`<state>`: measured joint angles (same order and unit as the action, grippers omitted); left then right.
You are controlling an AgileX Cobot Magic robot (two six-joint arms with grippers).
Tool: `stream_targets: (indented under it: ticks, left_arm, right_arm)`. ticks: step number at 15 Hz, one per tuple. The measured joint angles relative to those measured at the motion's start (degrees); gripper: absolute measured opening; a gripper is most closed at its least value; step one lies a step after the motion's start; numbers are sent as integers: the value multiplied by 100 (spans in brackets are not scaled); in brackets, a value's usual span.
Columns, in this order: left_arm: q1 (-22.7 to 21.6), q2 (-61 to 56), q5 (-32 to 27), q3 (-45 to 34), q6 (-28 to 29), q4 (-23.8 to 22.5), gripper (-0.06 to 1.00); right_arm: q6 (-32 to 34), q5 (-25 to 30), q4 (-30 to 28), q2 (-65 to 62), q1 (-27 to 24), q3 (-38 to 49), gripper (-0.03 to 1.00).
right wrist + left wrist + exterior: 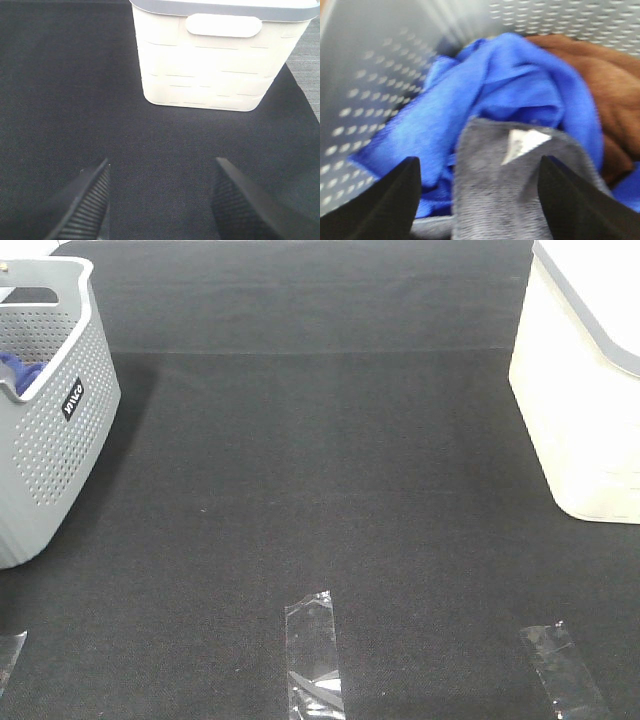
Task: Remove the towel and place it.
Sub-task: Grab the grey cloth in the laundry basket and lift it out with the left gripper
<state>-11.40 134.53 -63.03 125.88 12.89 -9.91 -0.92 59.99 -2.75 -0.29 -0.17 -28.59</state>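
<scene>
In the left wrist view the greyish towel (500, 195) with a small white label lies inside the grey basket (365, 75), on top of a bright blue cloth (515, 85) and next to a brown cloth (605, 95). My left gripper (479, 205) is open, its fingers on either side of the towel, just above it. In the exterior high view neither gripper shows; only the grey basket (55, 430) with a bit of blue cloth (18, 370) is visible at the left. My right gripper (160, 200) is open and empty above the black mat.
A white basket (580, 400) stands at the right on the black mat (320, 470); it also shows in the right wrist view (220, 55). Strips of clear tape (313, 655) lie along the mat's front edge.
</scene>
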Motion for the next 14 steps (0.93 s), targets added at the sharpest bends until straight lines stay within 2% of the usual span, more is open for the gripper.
stream_targets:
  ticks: [10,14]
  left_arm:
    - [0,395,109,11,92,40,62]
    - [0,395,269,11,92,178,34]
  right_arm:
    - [0,0,0,0,0,0,57]
    - [0,0,0,0,0,0,57]
